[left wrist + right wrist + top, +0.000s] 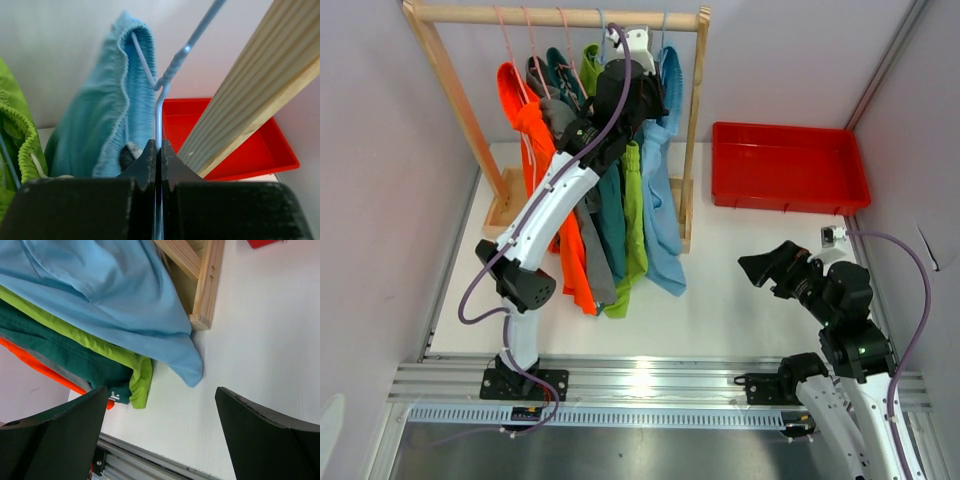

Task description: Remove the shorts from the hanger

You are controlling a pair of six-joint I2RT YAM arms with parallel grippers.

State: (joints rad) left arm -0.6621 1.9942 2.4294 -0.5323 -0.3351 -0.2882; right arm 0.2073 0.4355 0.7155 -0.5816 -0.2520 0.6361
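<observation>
- The left gripper (158, 150) fills the bottom of its wrist view, its two black fingers pressed together on the thin stem of a wire hanger (172, 70), which runs up from between them.
- The light blue shorts (107, 115) hang on that hanger just left of the fingers, the gathered waistband draped over the wire's shoulder. The lime green shorts (15, 135) show at the left edge.
- A wooden post (250, 95) of the rack slants just right of the fingers.
- From above, the left arm (555, 195) stretches from its base at the near left, up and across the hanging clothes, with the wrist high under the rail (560, 15).
- Along the rail from left to right hang the orange shorts (525, 120), grey shorts (590, 240), teal shorts (612, 220), then the lime green and light blue pairs, their hems reaching down to the table (740, 300).
- The right gripper (161, 390) hovers low with its fingers spread wide, holding nothing, pointed at the shorts' hems and the rack's foot and apart from both.
- The right arm (845, 300) is folded near its base.
- The red tray (790, 165) sits on the table right of the rack, well apart from the shorts.
</observation>
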